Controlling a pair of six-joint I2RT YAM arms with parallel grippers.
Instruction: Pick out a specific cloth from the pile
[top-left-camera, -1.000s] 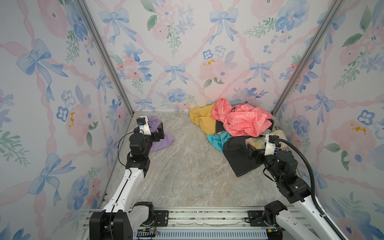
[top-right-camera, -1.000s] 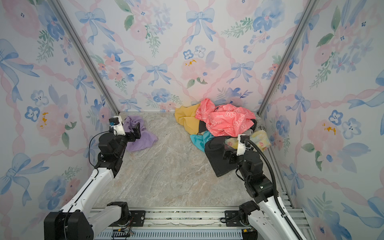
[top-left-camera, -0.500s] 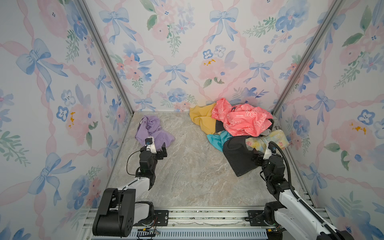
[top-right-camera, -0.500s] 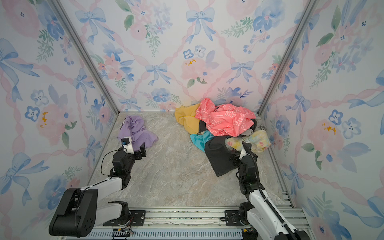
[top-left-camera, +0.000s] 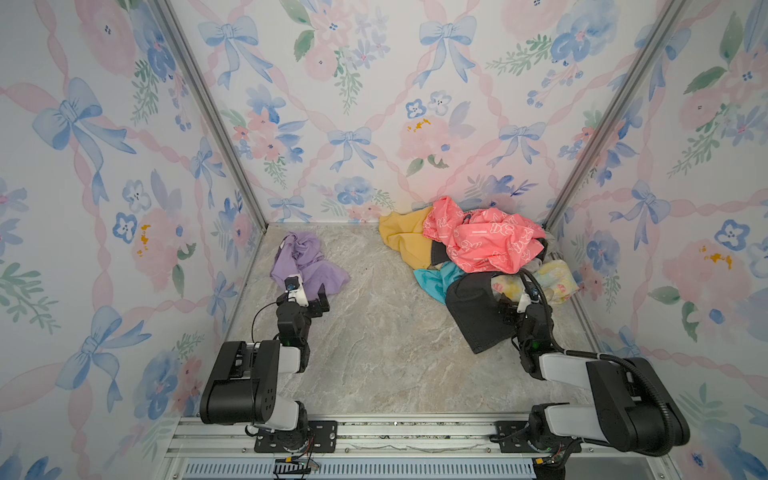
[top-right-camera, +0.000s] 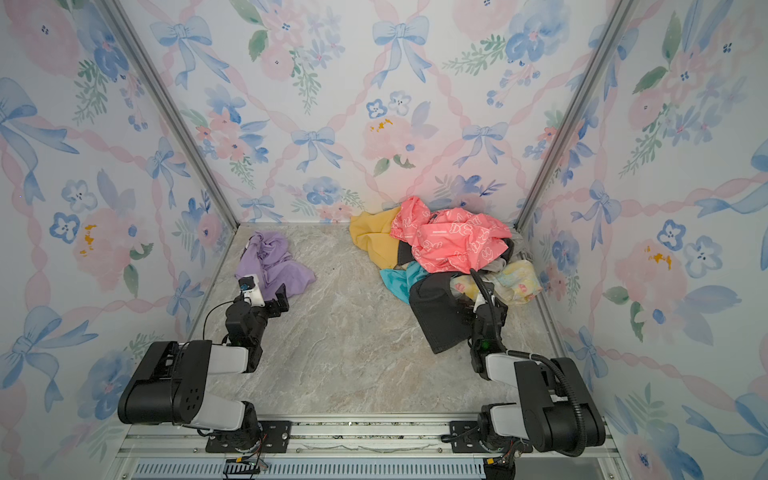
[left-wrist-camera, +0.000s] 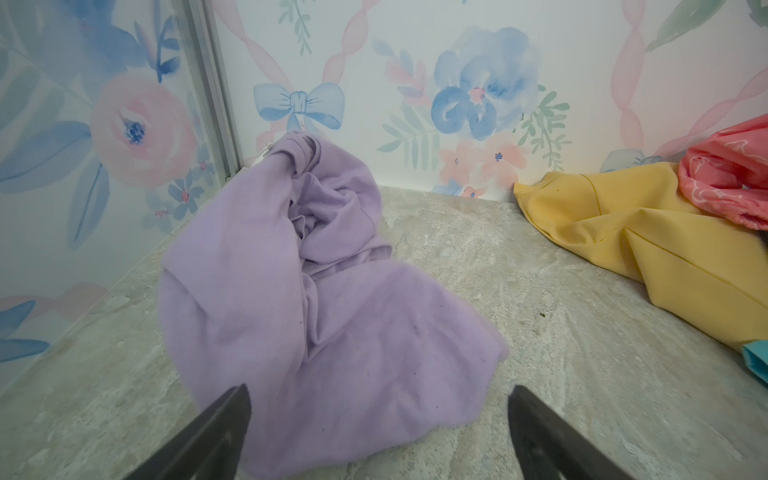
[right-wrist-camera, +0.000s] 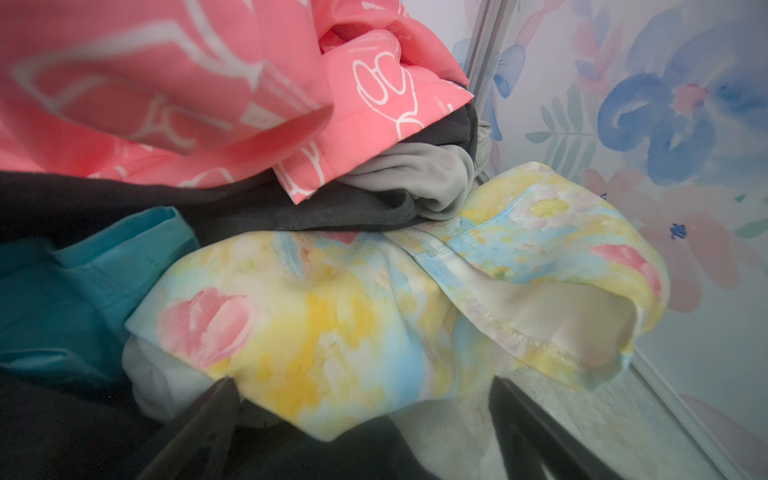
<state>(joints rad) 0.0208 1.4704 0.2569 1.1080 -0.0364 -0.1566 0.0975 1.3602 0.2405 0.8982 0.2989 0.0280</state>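
Your left jaws stand wide open and hold nothing. The lavender cloth (left-wrist-camera: 332, 311) lies crumpled on the surface (left-wrist-camera: 561, 332) directly in front of them. You cannot tell from the pictures if its near edge touches the two jaw tips. In both top views this cloth (top-left-camera: 305, 262) lies alone, well apart from the pile (top-left-camera: 478, 249).

Your right jaws are also wide open and empty, and they point into the pile. The pale yellow patterned cloth (right-wrist-camera: 353, 311) lies just in front of them, with the coral-pink cloth (right-wrist-camera: 166, 83) beyond it on top. The dark grey cloth (top-left-camera: 473, 316) lies beside these jaws, on the side toward the left jaws.
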